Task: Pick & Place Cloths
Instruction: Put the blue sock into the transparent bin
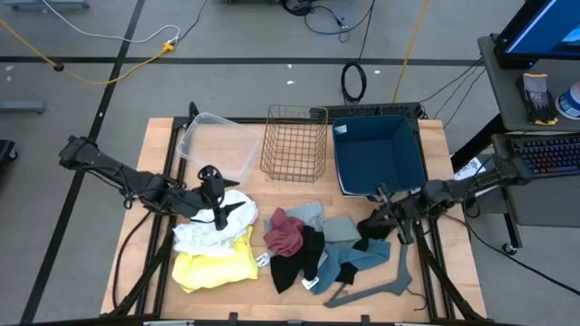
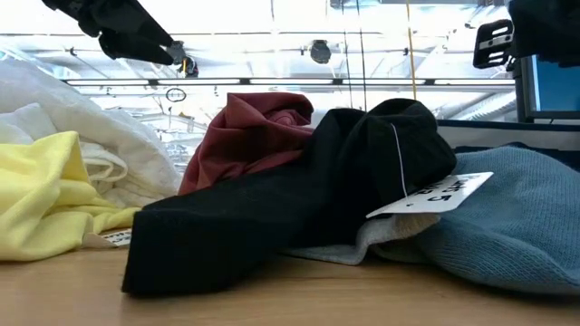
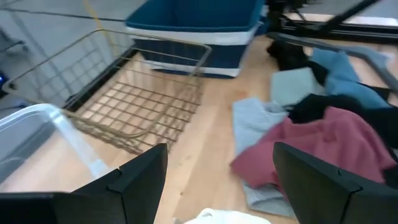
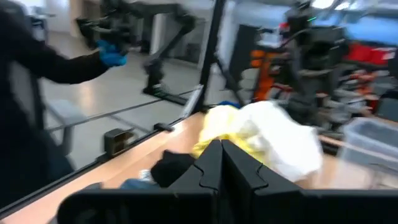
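Pincers (image 3: 217, 180) (image 4: 221, 165) hover over several cloths (image 1: 288, 237), beside three bins (image 1: 381, 154).

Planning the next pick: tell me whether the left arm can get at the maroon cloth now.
Probably yes. The left gripper hangs open above the white cloth, and the crumpled maroon fabric cloth lies uncovered beside it atop the pile.

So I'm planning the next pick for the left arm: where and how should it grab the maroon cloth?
Probably the bunched ridge on top of the maroon cloth, coming straight down from above. It lies crumpled on the black cloth, so its raised folds give something to pinch, while a low edge grab could catch the black one too. The left gripper is open nearby.
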Motion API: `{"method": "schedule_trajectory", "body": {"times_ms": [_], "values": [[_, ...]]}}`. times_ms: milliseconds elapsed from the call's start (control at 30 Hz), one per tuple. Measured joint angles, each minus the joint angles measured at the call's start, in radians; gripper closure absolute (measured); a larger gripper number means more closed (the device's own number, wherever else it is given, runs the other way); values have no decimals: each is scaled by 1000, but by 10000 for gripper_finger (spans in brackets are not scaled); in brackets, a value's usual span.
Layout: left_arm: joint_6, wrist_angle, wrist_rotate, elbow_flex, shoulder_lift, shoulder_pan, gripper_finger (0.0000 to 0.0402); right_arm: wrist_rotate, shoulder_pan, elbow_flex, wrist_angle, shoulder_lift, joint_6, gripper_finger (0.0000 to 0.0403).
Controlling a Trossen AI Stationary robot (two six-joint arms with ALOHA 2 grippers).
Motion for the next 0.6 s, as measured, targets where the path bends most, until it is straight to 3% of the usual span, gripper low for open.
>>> {"method": "schedule_trajectory", "body": {"times_ms": [233, 433, 600], "values": [[-23, 0, 77, 0, 0, -25, 105, 18, 88, 93, 51, 249, -51, 403], [-55, 1, 85, 0, 0, -37, 105, 218, 175, 257, -70, 476, -114, 396], [-57, 6, 85, 0, 0, -41, 105, 342, 221, 392, -215, 645, -50, 359]]}}
